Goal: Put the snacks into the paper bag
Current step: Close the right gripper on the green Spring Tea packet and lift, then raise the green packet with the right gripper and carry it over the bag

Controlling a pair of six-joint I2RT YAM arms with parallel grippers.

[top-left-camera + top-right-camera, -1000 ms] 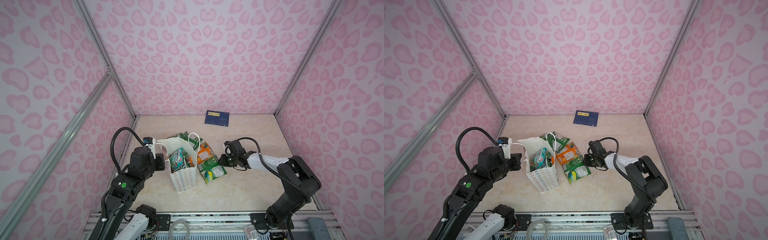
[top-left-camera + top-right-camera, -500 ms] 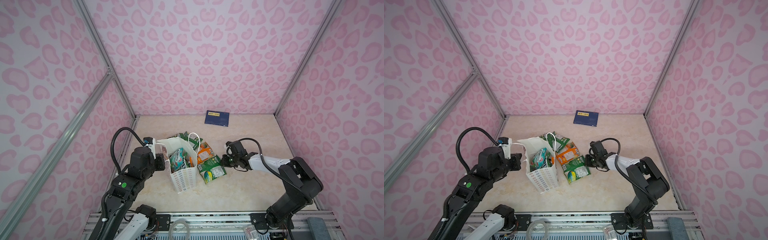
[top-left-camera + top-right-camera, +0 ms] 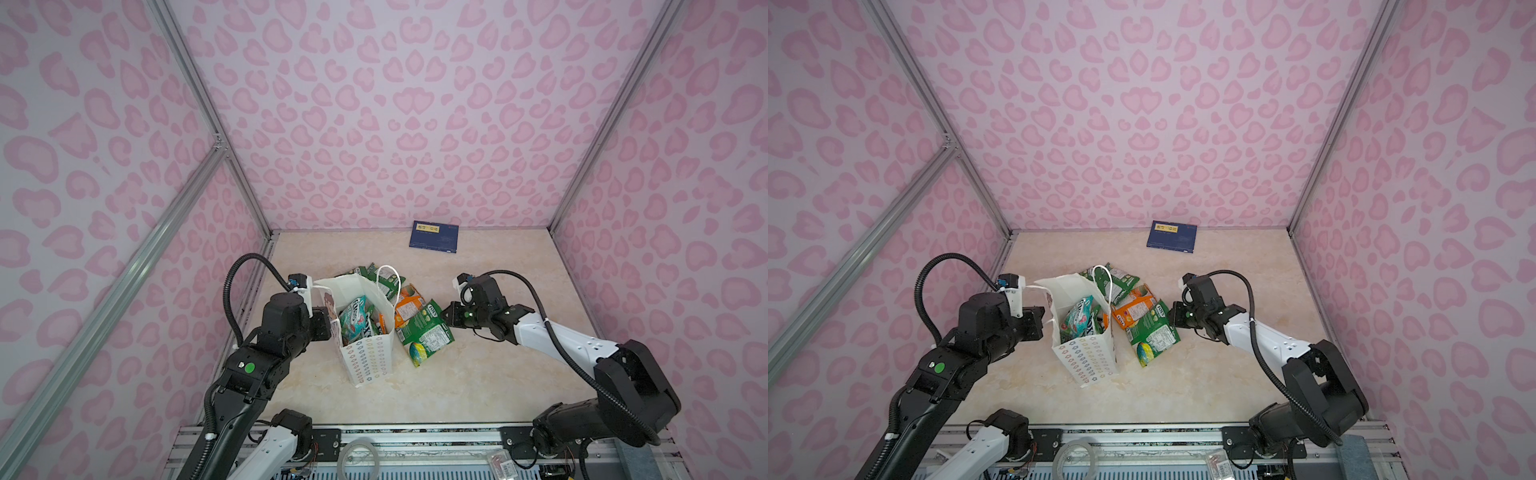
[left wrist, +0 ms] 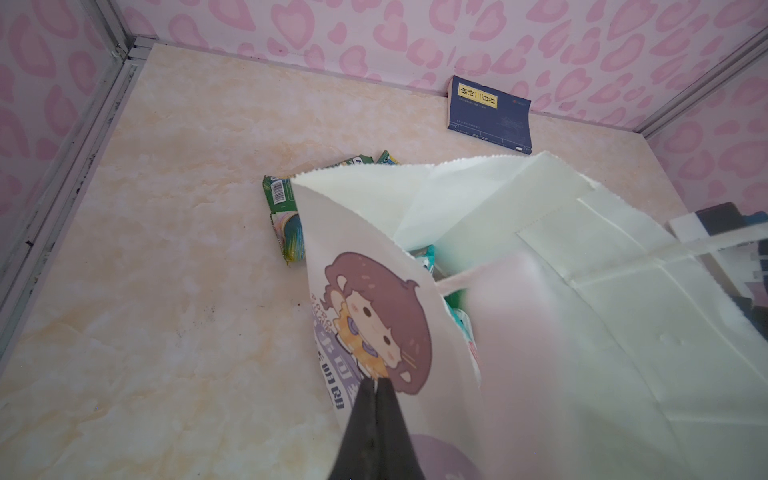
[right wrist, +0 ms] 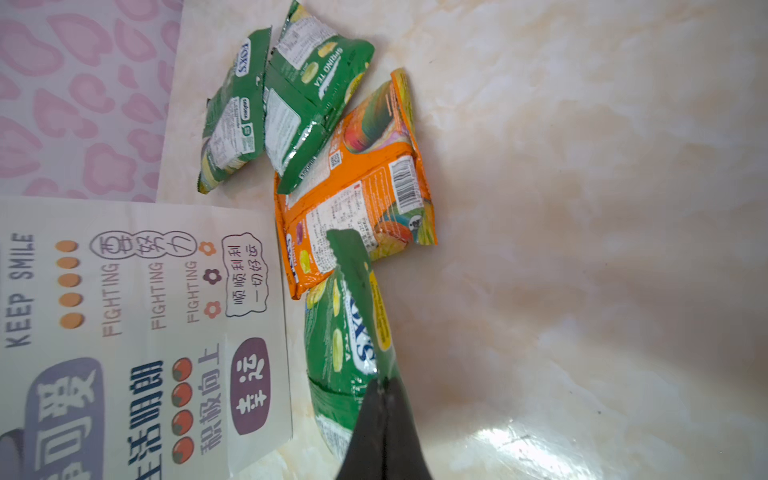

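The white paper bag (image 3: 368,361) (image 3: 1088,357) stands upright and open in both top views. My left gripper (image 4: 376,384) is shut on its side panel with the cartoon figure (image 4: 374,316). A teal snack (image 3: 353,316) sticks up inside the bag. My right gripper (image 5: 382,384) is shut on the edge of a green snack pouch (image 5: 345,332) (image 3: 424,332) that is being lifted off the floor right of the bag. An orange pouch (image 5: 361,195) (image 3: 1133,305) lies beside it, partly under it. Two more green pouches (image 5: 237,116) (image 5: 311,91) lie behind the bag.
A dark blue card (image 3: 434,237) (image 4: 490,114) lies at the back wall. Pink patterned walls with metal frame posts (image 3: 195,108) close in the beige floor (image 3: 498,374) on three sides. A metal rail (image 3: 415,436) runs along the front edge.
My right gripper's jaws have closed on the green pouch's edge, and the arm has begun to lift it. The left arm and the bag have stayed still.
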